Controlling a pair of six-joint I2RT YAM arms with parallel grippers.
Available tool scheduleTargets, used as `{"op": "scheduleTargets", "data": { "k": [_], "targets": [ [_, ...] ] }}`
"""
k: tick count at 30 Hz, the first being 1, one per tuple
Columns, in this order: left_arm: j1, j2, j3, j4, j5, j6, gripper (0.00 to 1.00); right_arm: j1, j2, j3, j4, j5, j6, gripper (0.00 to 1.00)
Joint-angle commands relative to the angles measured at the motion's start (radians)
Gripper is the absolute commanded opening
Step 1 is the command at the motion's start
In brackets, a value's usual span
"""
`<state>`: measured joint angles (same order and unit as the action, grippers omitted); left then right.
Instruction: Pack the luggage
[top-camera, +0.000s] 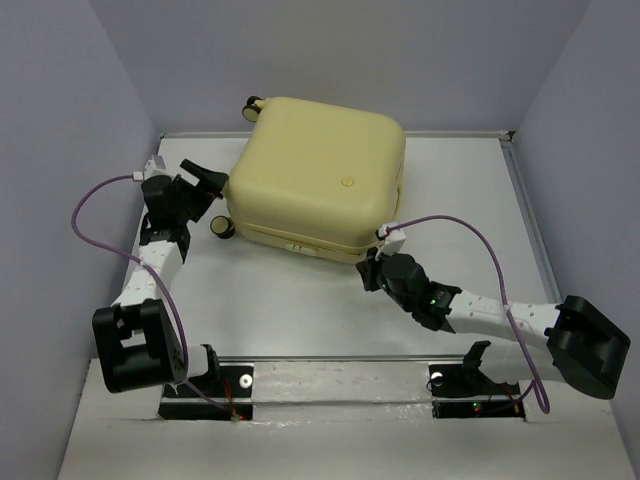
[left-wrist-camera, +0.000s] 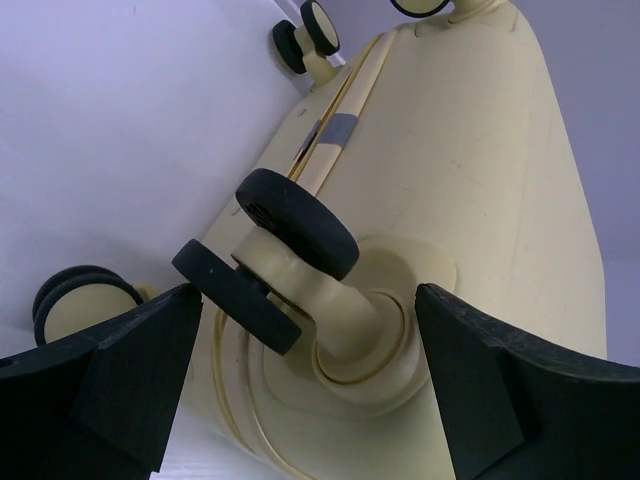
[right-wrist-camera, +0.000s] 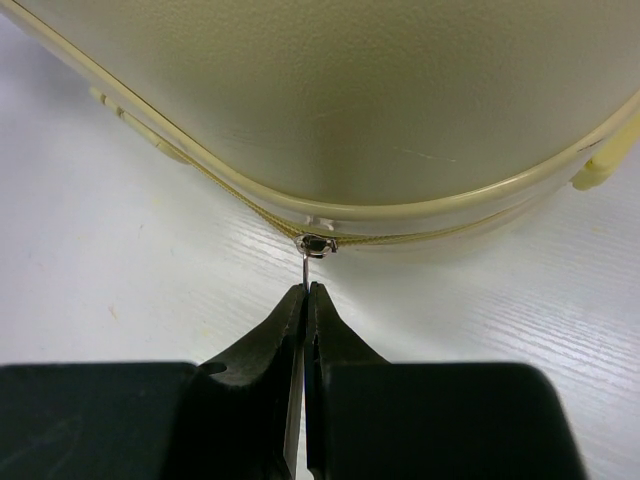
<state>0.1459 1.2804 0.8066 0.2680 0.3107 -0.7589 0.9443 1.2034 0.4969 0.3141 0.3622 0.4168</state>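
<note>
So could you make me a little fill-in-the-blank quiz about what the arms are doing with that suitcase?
The luggage is pale ____.
The right gripper is ____ on the zipper pull.
The left gripper is ____, straddling a caster wheel.
Missing: yellow; shut; open.

White wood-grain table (top-camera: 300, 310), plain pale grey walls (top-camera: 400, 60) closing it in at the back and both sides, metal rail (top-camera: 530, 215) along the right edge, soft even light
</note>
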Motion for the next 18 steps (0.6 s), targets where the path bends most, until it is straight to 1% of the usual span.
{"op": "scheduleTargets", "data": {
  "k": [1, 5, 13, 15, 16, 18],
  "targets": [
    [0.003, 0.056, 0.028, 0.177, 0.044, -0.091, 0.99, 0.027, -0.034, 0.026, 0.014, -0.029, -0.026, 0.07],
    [0.003, 0.128, 0.016, 0.252, 0.077, -0.164, 0.99, 0.027, -0.034, 0.032, 0.006, -0.037, -0.035, 0.07],
    [0.003, 0.209, 0.043, 0.358, 0.079, -0.264, 0.99, 0.027, -0.038, 0.032, -0.001, -0.058, -0.044, 0.07],
    [0.001, 0.227, 0.043, 0.405, 0.077, -0.299, 0.99, 0.027, -0.045, 0.031, -0.007, -0.060, -0.049, 0.07],
    [0.001, 0.234, 0.034, 0.449, 0.080, -0.316, 0.97, 0.027, -0.051, 0.032, -0.009, -0.060, -0.053, 0.07],
    [0.000, 0.252, 0.016, 0.506, 0.094, -0.356, 0.86, 0.027, -0.054, 0.037, -0.023, -0.069, -0.058, 0.07]
  ]
}}
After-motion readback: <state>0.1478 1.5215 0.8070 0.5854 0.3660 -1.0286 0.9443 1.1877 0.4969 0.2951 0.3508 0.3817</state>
